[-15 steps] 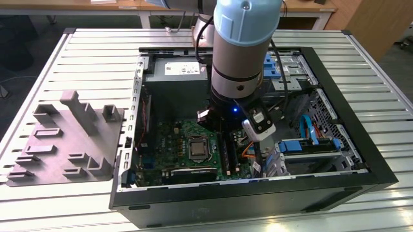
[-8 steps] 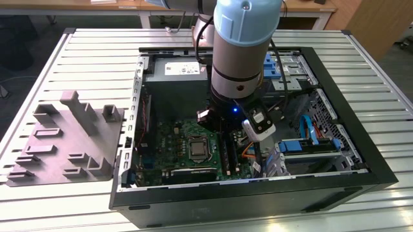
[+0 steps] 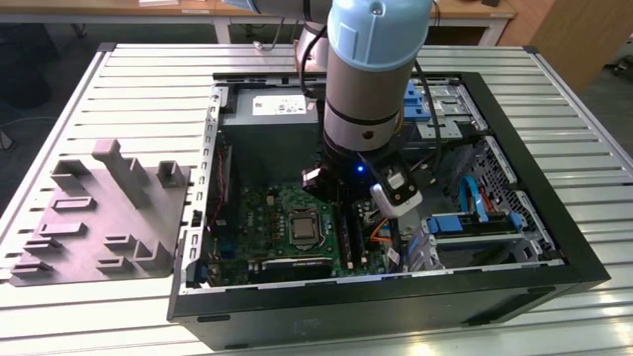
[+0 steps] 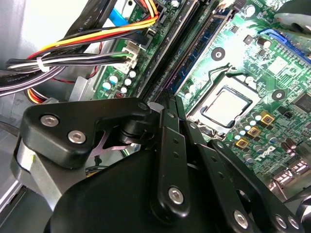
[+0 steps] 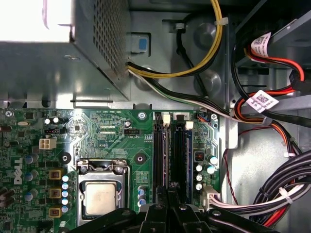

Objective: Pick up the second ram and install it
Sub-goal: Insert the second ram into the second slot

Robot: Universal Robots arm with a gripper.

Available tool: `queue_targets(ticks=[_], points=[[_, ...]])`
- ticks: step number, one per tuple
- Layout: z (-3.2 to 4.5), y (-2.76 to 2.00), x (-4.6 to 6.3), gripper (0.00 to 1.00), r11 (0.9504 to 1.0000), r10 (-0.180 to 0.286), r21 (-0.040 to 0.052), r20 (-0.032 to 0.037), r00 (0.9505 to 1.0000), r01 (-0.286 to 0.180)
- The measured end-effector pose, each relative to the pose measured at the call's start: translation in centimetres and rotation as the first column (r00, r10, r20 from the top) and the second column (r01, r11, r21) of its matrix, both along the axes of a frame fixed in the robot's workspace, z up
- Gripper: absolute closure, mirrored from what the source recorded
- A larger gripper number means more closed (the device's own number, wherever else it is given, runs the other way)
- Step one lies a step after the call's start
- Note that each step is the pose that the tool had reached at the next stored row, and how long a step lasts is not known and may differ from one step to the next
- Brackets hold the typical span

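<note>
My gripper [image 3: 343,199] is down inside the open computer case [image 3: 554,222], over the memory slots beside the processor socket [image 5: 99,196]. In both wrist views its fingertips [image 4: 171,99] are drawn close together. They sit at the top edge of the second ram [image 5: 171,155], a thin dark stick standing upright along a slot. In the exterior view the ram [image 3: 345,230] shows as a dark strip running toward the case's near edge. Another stick [image 5: 181,155] with a bluish face stands in the neighbouring slot.
The grey power supply [image 3: 272,111] fills the case's back corner. Cable bundles [image 5: 272,189] hang close beside the slots. Blue drive brackets [image 3: 470,222] stand on the exterior view's right. A grey fixture [image 3: 99,215] with upright blocks lies on the slatted table outside the case.
</note>
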State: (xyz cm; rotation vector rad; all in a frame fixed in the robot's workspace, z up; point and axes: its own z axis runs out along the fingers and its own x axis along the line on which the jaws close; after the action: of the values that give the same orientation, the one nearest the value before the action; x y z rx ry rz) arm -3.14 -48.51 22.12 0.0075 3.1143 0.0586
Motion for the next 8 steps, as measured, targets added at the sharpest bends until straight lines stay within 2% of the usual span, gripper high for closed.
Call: queue_targets(ticks=[8], points=[[0.07, 0.00, 0.02, 0.88, 0.9999, -0.014, 0.0003, 0.0001, 0.9999, 0.014]])
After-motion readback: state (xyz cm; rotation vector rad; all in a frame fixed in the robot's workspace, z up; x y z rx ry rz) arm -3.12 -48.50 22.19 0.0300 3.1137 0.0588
